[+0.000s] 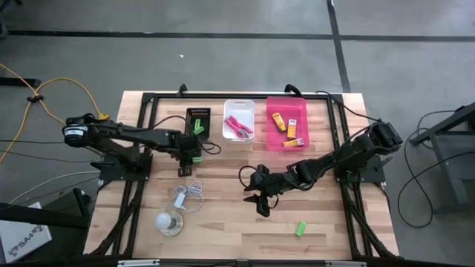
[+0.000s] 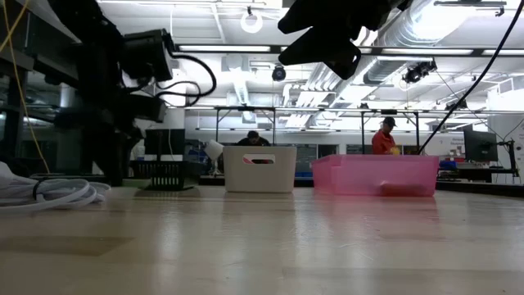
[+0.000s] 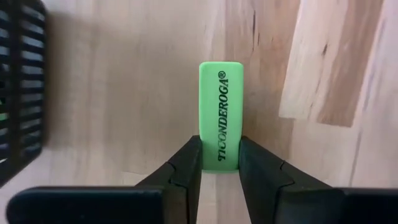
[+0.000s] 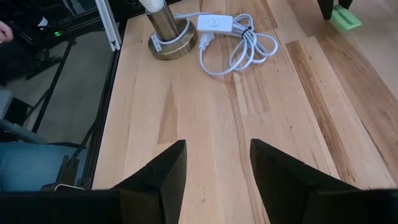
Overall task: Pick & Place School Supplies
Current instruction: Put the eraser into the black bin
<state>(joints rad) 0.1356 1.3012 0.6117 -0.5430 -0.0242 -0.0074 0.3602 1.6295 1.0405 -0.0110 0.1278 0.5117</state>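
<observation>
A bright green rectangular eraser (image 3: pixel 221 124) is clamped between the fingers of the left gripper (image 3: pixel 220 163).

The eraser is held just above the wooden table (image 1: pixel 223 222), beside the black slotted bin (image 1: pixel 198 123). The right gripper (image 4: pixel 217 165) is held with fingers spread and empty over the table's middle, with a second green eraser (image 1: pixel 300 228) lying nearby toward the front edge. Pink-handled scissors (image 1: pixel 239 127) are seen in the white bin (image 1: pixel 238 106), yellow-orange packets (image 1: pixel 292 133) in the pink bin (image 1: pixel 276 103).

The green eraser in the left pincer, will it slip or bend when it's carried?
The green eraser looks like a stiff block, so it probably won't bend. The left pincer clamps only its lower end, so it might pivot. It seems light and flat-sided, unlikely to roll.
</observation>
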